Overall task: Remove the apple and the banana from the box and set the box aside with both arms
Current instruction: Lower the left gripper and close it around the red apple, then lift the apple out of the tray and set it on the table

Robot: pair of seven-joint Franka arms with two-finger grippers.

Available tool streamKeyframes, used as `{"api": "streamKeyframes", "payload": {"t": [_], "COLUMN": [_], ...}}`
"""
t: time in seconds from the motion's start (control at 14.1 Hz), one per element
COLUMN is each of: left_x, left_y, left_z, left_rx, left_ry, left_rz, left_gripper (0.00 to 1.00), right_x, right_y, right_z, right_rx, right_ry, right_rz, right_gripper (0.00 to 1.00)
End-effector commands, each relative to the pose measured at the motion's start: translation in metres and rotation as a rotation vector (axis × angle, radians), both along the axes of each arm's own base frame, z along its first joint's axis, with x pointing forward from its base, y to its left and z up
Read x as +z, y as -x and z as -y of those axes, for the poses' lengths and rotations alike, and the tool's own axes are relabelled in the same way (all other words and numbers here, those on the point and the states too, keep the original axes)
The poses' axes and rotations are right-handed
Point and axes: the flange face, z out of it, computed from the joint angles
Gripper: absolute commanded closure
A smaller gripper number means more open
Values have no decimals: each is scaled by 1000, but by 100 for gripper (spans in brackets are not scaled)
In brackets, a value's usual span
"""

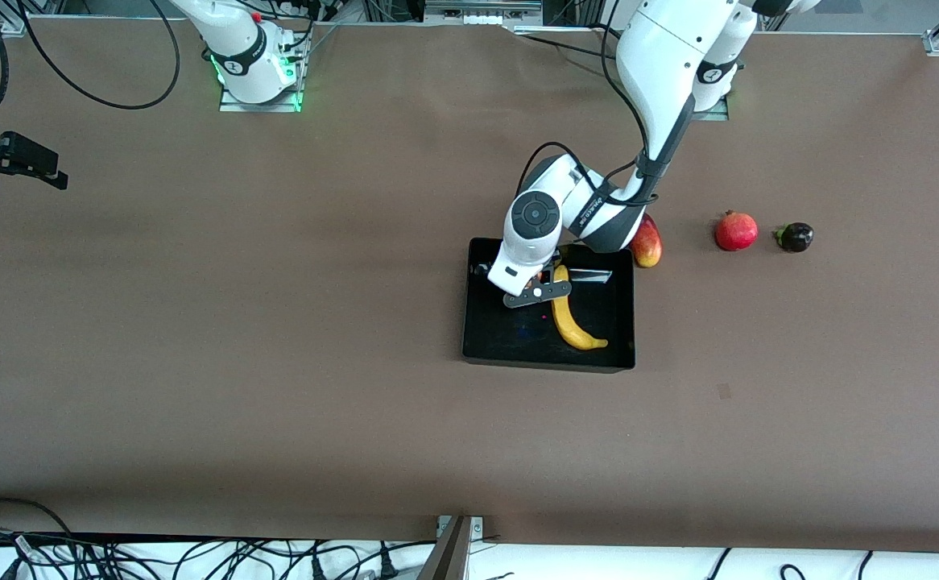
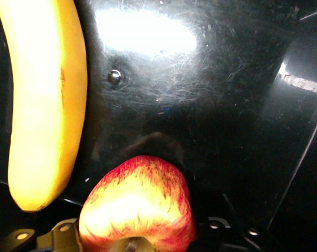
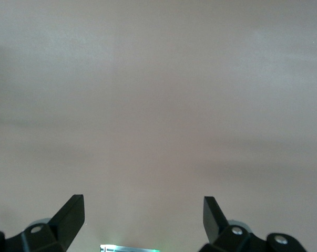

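Two fruits sit in the black box [image 1: 548, 354] from the front: the banana [image 1: 570, 318] lies along its middle, and the left gripper [image 1: 535, 292] is down inside beside the banana's upper end, hiding the apple almost entirely. The box lies mid-table; a mango [image 1: 647, 242], a pomegranate [image 1: 736, 230] and a small dark fruit [image 1: 794, 237] lie outside it, toward the left arm's end. The right gripper [image 1: 14, 161] waits over bare table at the right arm's end.

In the left wrist view the apple [image 2: 137, 205] fills the space at the gripper, stem up, with the banana [image 2: 42, 100] just beside it on the glossy floor. The fingers show on either side of the apple, and they have it. I'd judge the apple firm, light and smooth, best pinched across its widest part. The banana looks softer and bruisable; its middle seems the place. The box looks stiff but slick, so opposite walls suit two arms.

In the right wrist view the fingers [image 3: 69, 215] stand wide apart, empty, over plain brown table [image 3: 158, 105].
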Motion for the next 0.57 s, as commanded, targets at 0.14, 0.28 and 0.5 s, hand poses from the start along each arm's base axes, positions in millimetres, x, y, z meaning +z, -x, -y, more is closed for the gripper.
{"api": "streamKeyframes", "payload": {"t": [0.14,0.28,0.5], "left_x": [57,86,130], "left_y": [-41,-66,-102], "left_z": [-37,-64,-138], "left_rx": [77,80,38], "left_ry": [24,15,23], "left_rz": [13,-9,-30], "left_gripper": [100,100,100], "right_x": [4,4,4], "right_y": [-1,-1,-1], "right_z": [2,2,1], "right_rx": [-5,-5,-5], "right_ry": [-20,-20,-21], "right_rz": [-3,-3,-3], "right_gripper": [0,0,0]}}
